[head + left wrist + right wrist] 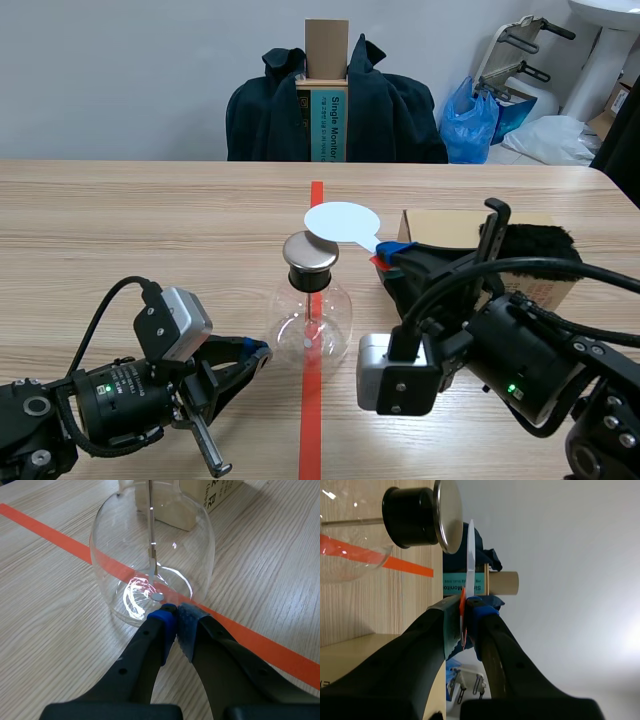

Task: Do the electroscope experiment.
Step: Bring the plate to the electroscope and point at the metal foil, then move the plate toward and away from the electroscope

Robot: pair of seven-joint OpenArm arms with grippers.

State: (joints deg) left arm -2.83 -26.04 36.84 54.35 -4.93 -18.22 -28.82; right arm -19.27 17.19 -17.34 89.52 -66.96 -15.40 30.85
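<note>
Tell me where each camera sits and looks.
Scene view: between left arm and right arm, facing across the table to a coat; both show.
Left wrist view: on its arm, looking down at the glass flask; the shut left end effector shows.
Right wrist view: on its arm, facing the flask's metal cap; the right end effector grips a white disc.
All show the flask.

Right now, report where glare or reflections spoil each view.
Left wrist view: bright glints low on the flask, ahead of the shut left gripper. Right wrist view: glare on the wall at the right edge, well clear of the edge-on white disc in the right gripper. Scene view: faint sheen on the flask.
</note>
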